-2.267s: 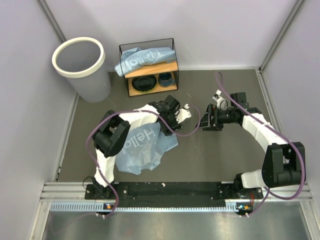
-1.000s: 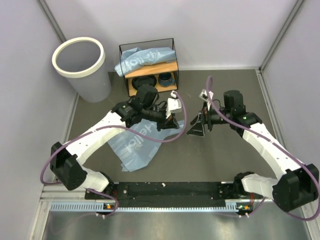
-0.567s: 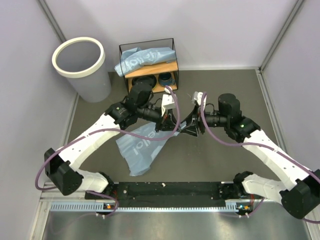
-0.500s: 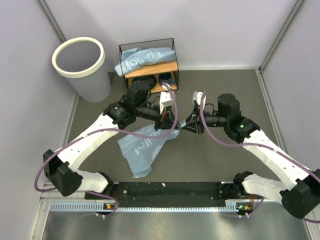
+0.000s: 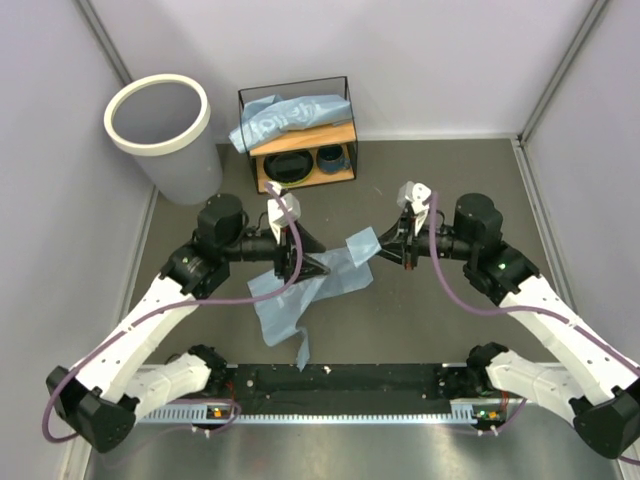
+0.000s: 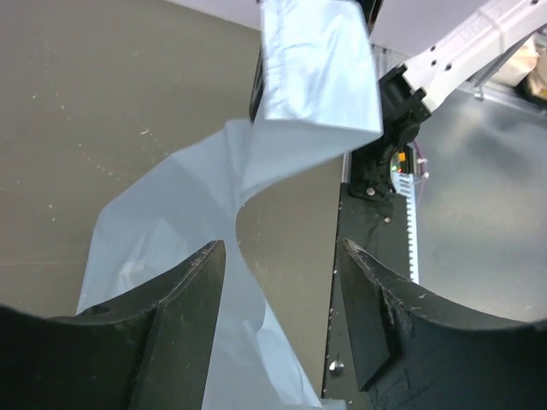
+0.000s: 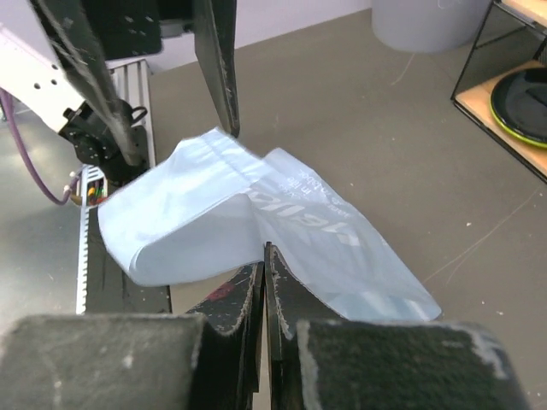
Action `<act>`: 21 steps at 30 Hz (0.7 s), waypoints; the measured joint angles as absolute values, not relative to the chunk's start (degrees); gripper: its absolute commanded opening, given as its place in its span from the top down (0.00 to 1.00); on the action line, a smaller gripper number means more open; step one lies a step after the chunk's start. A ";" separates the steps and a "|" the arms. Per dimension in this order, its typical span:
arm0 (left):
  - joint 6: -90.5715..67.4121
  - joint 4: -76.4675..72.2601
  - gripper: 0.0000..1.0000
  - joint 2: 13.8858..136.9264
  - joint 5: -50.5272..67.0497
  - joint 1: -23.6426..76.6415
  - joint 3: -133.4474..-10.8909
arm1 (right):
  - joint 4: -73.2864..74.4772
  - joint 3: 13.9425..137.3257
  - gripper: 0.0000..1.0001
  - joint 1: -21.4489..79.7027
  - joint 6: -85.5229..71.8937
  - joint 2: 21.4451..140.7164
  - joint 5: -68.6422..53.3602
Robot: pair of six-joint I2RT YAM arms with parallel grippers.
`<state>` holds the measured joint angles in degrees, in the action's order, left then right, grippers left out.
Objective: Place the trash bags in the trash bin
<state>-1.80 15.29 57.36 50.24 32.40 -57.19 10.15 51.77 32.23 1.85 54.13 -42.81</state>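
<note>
Two trash bags [image 5: 300,295], one trash bin [image 5: 190,170]: one bag [image 5: 288,118] on the shelf [image 5: 338,175], one seemingly pinched by our right fingers [image 7: 291,307]; left fingers [image 6: 171,316] apart.

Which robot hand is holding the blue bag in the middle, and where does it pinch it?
The right jaws, shut on the bag at the edge of its right end. The left jaws stand open, holding nothing.

Draped light-blue trash bag [image 5: 284,308]; upright bin [image 5: 190,170]

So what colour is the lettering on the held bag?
White, on the trash bag; best in right wrist view.
</note>
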 measured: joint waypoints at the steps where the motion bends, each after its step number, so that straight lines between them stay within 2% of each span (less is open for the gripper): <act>1: -1.74 14.72 0.41 56.29 50.02 32.25 -55.86 | 9.96 51.62 1.00 32.21 1.72 53.67 -43.31; 9: 0.69 6.81 0.52 56.42 51.46 32.14 -51.20 | 9.19 51.29 1.00 32.23 0.84 53.15 -47.46; 12: 2.81 3.88 0.52 57.19 50.22 33.36 -51.05 | 9.17 51.29 1.00 32.23 -0.73 53.15 -48.56; 21: 19.99 -4.56 0.64 50.46 43.16 37.21 -43.20 | 8.82 51.29 1.00 32.23 -8.32 53.41 -51.24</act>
<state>19.99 -4.56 50.46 43.16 37.21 -43.20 8.82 51.29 32.23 -8.32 53.41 -51.24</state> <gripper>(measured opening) 0.387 0.004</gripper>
